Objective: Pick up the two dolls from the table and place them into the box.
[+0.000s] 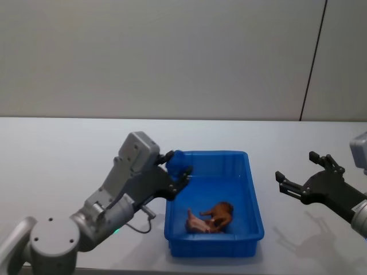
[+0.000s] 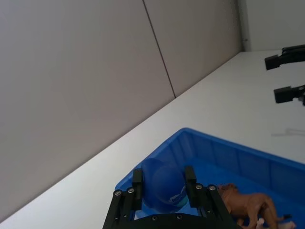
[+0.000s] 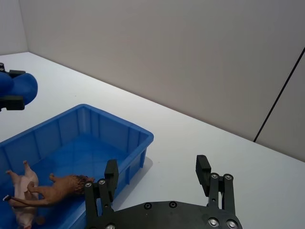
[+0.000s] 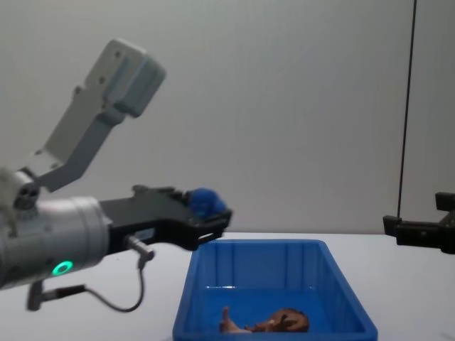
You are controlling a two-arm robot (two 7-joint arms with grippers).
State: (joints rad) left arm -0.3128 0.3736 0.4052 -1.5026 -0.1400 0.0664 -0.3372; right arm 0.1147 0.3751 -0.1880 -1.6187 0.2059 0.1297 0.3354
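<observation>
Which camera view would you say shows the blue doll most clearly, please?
The left wrist view: the blue doll sits close up between the left tool's fingers. Head, chest and right wrist views show it small, partly hidden, above the box's left rim.

plain white table (image 1: 69, 149), blue box (image 1: 252, 200) resting on it near the front edge

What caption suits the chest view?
Left gripper holds the blue doll over the box; brown doll lies inside.

No text, label or number is legible.
</observation>
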